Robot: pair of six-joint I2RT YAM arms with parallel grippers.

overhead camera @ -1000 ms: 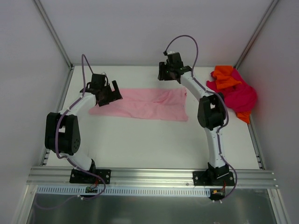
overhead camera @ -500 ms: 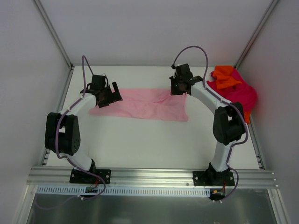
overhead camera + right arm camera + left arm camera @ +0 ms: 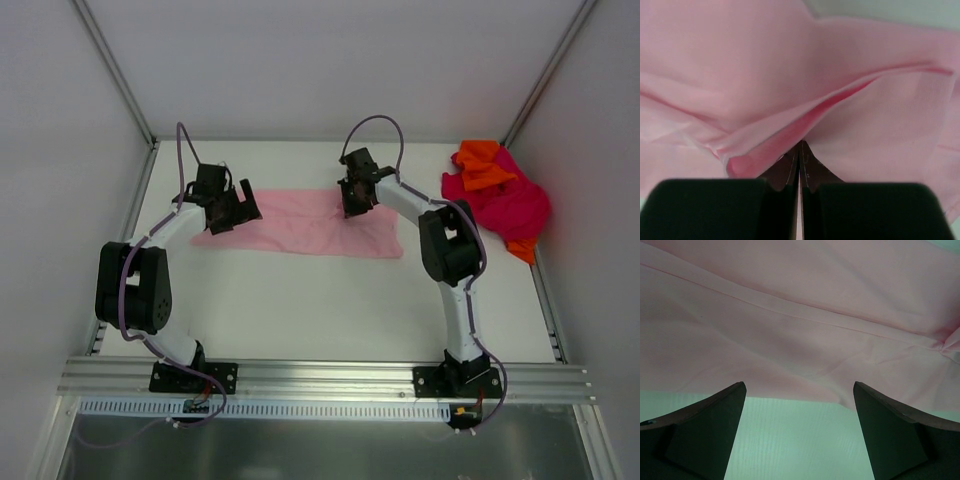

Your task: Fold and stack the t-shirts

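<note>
The folding of the light pink t-shirt (image 3: 300, 225) is judged to be under way, and stacking is not yet being attempted. The shirt is lying spread as a long band across the far half of the desk (image 3: 320, 310), running left to right, roughly midway between the left and right edges. The right gripper (image 3: 352, 203) is being held clenched on a raised ridge of the pink cloth near the band's far edge, toward its right end. In the right wrist view the cloth is being drawn up into a fold right at the closed tips. The left gripper (image 3: 237, 212) is being held released, jaws wide, low over the band's left end. The near hem is being seen between the fingers (image 3: 710, 430), and nothing is being grasped.

For the next move, a hold on the left end is probably being called for, so that both ends can be lifted together and carried over without the band twisting — a one-sided pull would likely skew the fold.

The pink cloth is looking thin and limp, lightly creased, with a seam line running across it. The magenta-red t-shirt (image 3: 515, 205) and the orange t-shirt (image 3: 480, 165) are lying heaped together, unfolded, at the far right corner — well apart from the pink one
</note>
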